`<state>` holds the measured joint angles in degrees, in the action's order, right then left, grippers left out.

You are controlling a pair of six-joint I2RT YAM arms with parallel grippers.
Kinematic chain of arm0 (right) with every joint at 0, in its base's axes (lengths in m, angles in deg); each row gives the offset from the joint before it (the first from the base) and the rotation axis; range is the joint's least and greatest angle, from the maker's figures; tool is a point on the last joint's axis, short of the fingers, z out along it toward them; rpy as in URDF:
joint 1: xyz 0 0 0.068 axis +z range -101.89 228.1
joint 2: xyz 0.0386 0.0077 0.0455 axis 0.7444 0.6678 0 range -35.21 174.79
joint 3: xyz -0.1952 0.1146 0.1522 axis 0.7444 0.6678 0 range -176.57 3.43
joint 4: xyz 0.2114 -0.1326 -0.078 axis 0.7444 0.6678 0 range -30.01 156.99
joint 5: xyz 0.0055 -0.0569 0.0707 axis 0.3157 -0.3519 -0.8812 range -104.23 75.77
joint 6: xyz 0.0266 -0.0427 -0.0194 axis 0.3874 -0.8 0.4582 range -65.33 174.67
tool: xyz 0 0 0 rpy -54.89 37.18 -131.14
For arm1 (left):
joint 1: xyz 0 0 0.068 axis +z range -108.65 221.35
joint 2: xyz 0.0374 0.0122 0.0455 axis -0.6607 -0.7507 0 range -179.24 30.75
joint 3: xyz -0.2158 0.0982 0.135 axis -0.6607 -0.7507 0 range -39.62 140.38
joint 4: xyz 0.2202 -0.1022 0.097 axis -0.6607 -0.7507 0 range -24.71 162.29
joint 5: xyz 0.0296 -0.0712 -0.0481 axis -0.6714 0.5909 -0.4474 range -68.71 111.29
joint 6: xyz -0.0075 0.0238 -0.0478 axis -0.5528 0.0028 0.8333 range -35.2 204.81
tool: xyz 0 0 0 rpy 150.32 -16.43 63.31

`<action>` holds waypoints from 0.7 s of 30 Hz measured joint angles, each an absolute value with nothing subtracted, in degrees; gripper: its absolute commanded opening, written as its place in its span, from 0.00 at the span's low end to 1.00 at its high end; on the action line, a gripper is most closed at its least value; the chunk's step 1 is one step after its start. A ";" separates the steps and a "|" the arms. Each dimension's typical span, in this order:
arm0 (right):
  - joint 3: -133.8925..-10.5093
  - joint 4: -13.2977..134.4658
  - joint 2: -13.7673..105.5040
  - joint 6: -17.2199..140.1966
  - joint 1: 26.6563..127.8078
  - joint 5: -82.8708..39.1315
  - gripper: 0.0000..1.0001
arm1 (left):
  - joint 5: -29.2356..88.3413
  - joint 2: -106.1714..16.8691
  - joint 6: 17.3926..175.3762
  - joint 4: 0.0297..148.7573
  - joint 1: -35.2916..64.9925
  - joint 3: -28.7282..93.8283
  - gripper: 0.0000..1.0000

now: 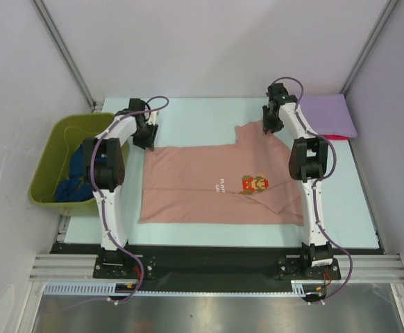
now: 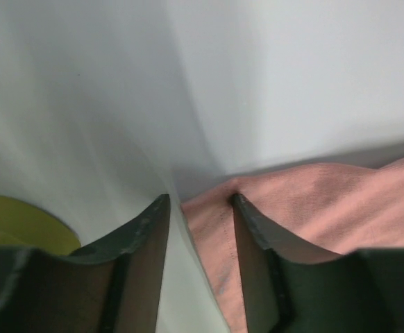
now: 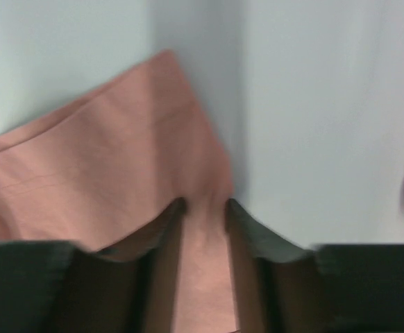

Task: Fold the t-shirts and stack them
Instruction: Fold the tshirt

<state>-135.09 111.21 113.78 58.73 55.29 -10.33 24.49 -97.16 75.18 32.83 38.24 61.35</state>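
Top external view gives you the salmon-pink t-shirt spread flat across the middle of the table, its printed figure facing up. The far right part of the shirt is drawn up toward the right gripper. The left gripper sits at the shirt's far left corner.

On your left wrist view, the fingers stand apart with a clear gap. The shirt's corner lies partly in that gap, with bare table beside it, so nothing is clamped.

On your right wrist view, the picture is blurred. The fingers are close together and pink cloth fills the narrow gap between them. You cannot tell whether they pinch it.

Farther out, the lavender t-shirt lies folded at the far right corner. The red t-shirt peeks out under its near edge. The dark blue t-shirt is bunched inside the olive-green tub, which stands off the table's left edge.
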 measured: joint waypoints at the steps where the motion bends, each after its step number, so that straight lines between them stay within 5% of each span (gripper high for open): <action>1: -135.11 111.12 113.78 58.55 55.44 -10.57 0.27 | 25.39 -97.18 75.02 32.78 38.28 61.35 0.33; 4: -135.11 111.08 113.78 58.20 55.83 -11.16 0.10 | 28.82 -97.18 74.00 32.78 38.59 61.20 0.00; 6: -134.80 110.93 113.56 57.81 55.96 -11.44 0.00 | 31.29 -96.14 73.14 33.90 38.98 59.51 0.00; 12: -128.75 111.71 109.29 57.61 56.29 -9.98 0.00 | 34.96 -89.45 70.08 34.44 38.85 50.66 0.00; 21: -93.08 110.20 77.84 60.21 57.41 -5.34 0.00 | 35.23 -68.16 61.32 38.40 38.67 36.52 0.00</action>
<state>-93.08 110.20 77.84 60.21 57.41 -5.34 35.23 -68.16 61.32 38.40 38.67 36.52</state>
